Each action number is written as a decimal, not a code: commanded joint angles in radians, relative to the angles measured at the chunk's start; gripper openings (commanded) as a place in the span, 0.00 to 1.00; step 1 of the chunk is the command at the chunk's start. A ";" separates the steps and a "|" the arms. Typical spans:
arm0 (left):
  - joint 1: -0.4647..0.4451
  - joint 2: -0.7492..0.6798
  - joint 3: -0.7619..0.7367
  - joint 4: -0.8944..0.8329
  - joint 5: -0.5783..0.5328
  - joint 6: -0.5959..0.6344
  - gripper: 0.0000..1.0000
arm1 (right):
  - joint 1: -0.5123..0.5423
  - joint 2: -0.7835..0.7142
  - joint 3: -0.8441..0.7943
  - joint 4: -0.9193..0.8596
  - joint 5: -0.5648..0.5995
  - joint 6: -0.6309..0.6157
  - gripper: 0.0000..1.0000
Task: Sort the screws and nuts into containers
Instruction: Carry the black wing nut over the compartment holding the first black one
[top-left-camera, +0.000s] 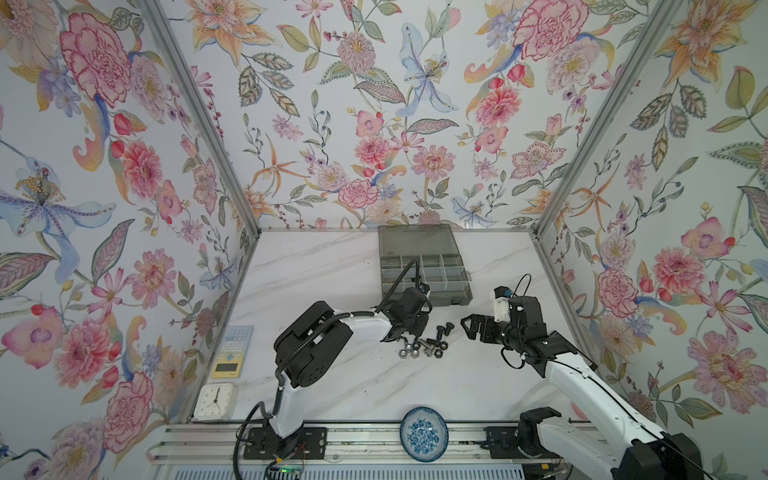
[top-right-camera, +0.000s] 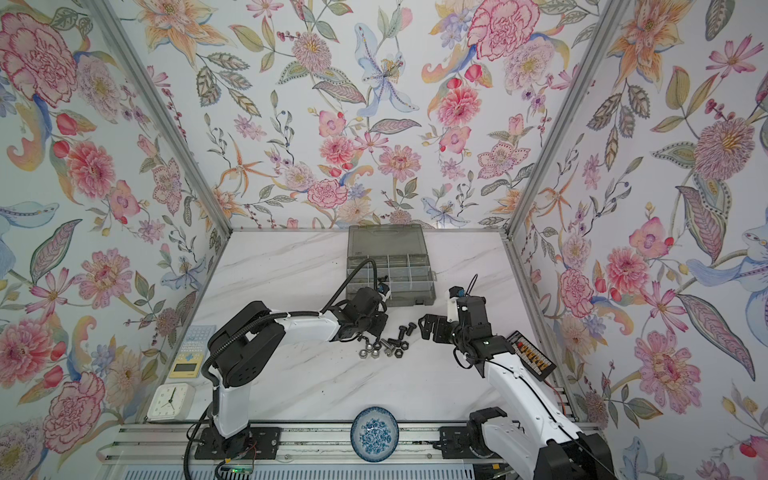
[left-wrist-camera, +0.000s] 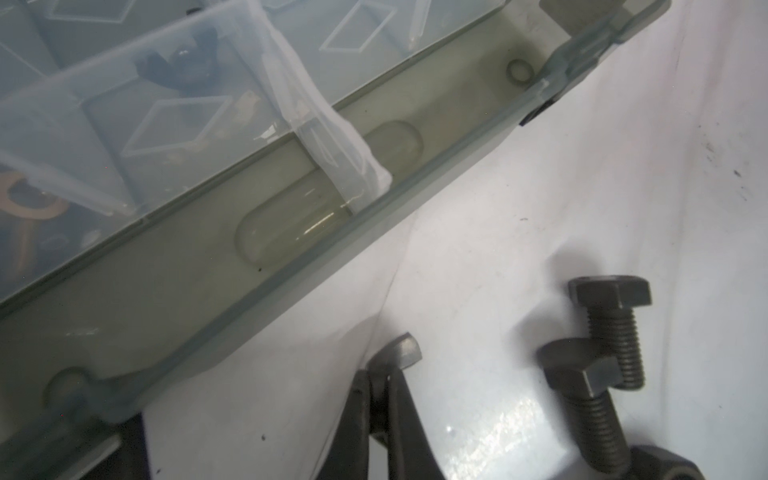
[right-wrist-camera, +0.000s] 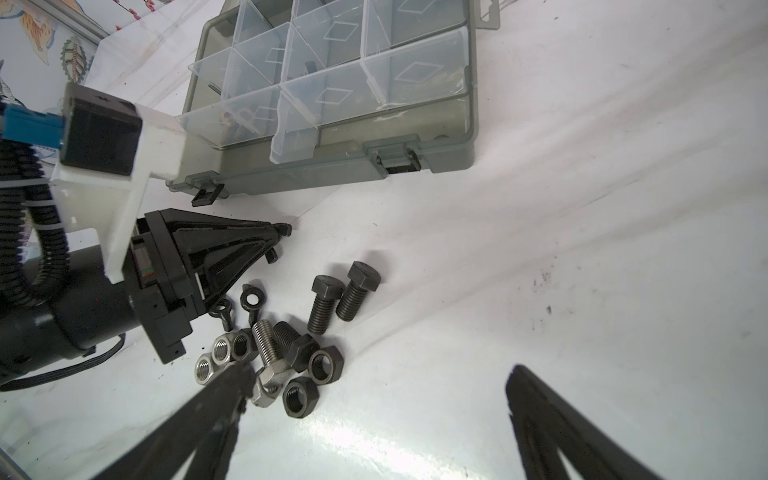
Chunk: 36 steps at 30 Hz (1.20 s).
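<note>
We see the left gripper (right-wrist-camera: 281, 229) pinched shut on a small dark metal piece (left-wrist-camera: 397, 348), black hex-head screws (top-left-camera: 440, 331) and silver hex nuts (top-left-camera: 403, 353) heaped at six o'clock of the grey plastic organiser box (top-left-camera: 415, 243) — right gripper (right-wrist-camera: 380, 374) gaping wide

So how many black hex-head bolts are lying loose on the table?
3. Two black bolts lie side by side, nearer the organiser box; the third lies in the pile beside the silver bolt. A finger of the right hand covers part of the pile, so more may hide.
</note>
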 joint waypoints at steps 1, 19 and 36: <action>-0.004 -0.093 -0.006 -0.038 0.016 0.010 0.00 | -0.010 -0.027 -0.008 -0.017 -0.013 0.000 0.99; 0.142 -0.040 0.243 -0.037 -0.002 0.037 0.00 | -0.020 -0.031 -0.014 -0.020 -0.017 -0.003 0.99; 0.194 0.125 0.351 -0.004 0.002 0.059 0.00 | -0.049 -0.031 0.001 -0.040 -0.027 -0.020 0.99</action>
